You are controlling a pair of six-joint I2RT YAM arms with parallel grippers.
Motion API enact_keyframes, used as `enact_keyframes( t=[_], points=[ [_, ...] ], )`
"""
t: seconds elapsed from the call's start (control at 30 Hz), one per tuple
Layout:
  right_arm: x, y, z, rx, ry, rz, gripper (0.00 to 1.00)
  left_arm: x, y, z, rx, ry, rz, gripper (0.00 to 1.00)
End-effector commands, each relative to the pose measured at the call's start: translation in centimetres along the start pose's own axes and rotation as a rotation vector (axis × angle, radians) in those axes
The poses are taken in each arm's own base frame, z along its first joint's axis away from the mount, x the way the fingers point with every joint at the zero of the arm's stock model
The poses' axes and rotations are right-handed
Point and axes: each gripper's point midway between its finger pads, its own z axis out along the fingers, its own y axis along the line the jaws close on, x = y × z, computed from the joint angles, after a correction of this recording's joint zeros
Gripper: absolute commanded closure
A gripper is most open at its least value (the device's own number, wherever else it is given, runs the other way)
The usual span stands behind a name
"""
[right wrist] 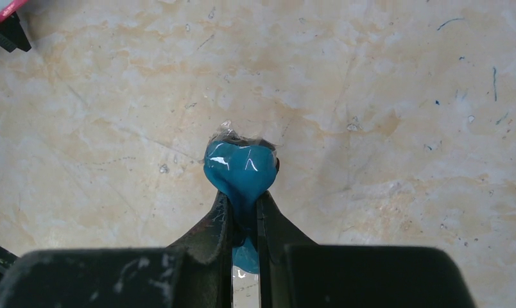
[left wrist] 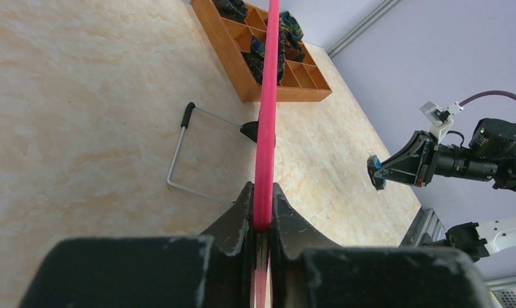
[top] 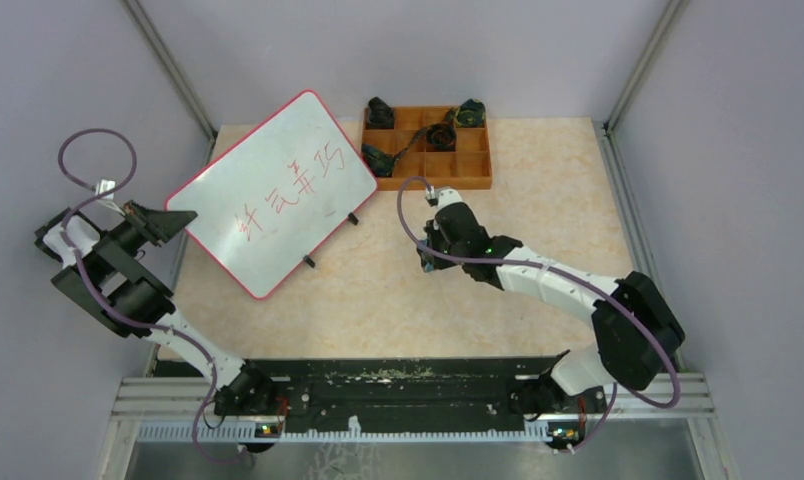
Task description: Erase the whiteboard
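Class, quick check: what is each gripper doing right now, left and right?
Left gripper: closed on the whiteboard, at its red rim.
Right gripper: closed on a small blue object.

one whiteboard (top: 268, 170); one wooden tray (top: 448, 184); about four dark bundles (top: 379, 112) in tray; one blue wad (right wrist: 242, 168); two grippers: left gripper (left wrist: 262, 200), right gripper (right wrist: 244, 200).

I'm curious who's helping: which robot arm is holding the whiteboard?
The left arm: its jaws pinch the whiteboard's red rim. The right arm's jaws hold a blue wad.
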Motion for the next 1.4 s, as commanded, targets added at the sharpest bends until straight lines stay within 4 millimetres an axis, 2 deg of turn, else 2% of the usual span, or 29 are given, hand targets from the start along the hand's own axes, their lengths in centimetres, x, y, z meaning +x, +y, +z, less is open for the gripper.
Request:
enact_keyframes(
  t=[0.0,0.23,0.33,0.37,0.5,0.7,0.8,1.03,1.2,1.3,1.37],
  points=[
    [-4.5,-0.9,0.2,-0.003,-0.081,0.023,1.0,-2.4,2.3,-0.9,-0.029,-0.013,0.294,1.0],
    [-9.3,-1.4,-0.1,-0.058,-0.189,0.052,1.0,-1.4,2.2,-0.9,-0.035,0.01,0.315,1.0],
    [-11.3,-0.9,0.8,-0.066,-0.206,0.026,1.0,-1.0,2.1,-0.9,-0.038,0.018,0.317,1.0],
    [-12.6,-0.6,1.0,-0.07,-0.219,0.025,1.0,-0.9,2.1,-0.9,-0.037,0.02,0.319,1.0],
    [-14.6,0.5,4.3,-0.095,-0.185,0.015,1.0,-0.4,1.9,-0.9,-0.039,0.025,0.325,1.0],
    [-19.3,2.4,7.7,-0.162,-0.279,-0.049,1.0,-0.1,1.6,-1.0,-0.041,0.035,0.328,1.0],
    [-20.3,3.1,10.3,-0.175,-0.272,-0.073,1.0,-0.2,1.3,-1.0,-0.045,0.041,0.338,1.0],
    [-24.5,6.6,14.3,-0.167,-0.266,-0.181,1.0,-0.5,0.7,-1.1,-0.049,0.047,0.342,1.0],
    [-27.3,8.8,15.4,-0.159,-0.319,-0.217,1.0,-0.2,0.5,-1.1,-0.051,0.053,0.331,1.0],
    [-27.1,9.3,15.8,-0.14,-0.362,-0.239,1.0,0.1,0.4,-1.1,-0.052,0.058,0.331,1.0],
    [-27.1,9.4,15.2,-0.133,-0.401,-0.244,1.0,0.2,0.3,-1.1,-0.052,0.061,0.33,1.0]
  ],
)
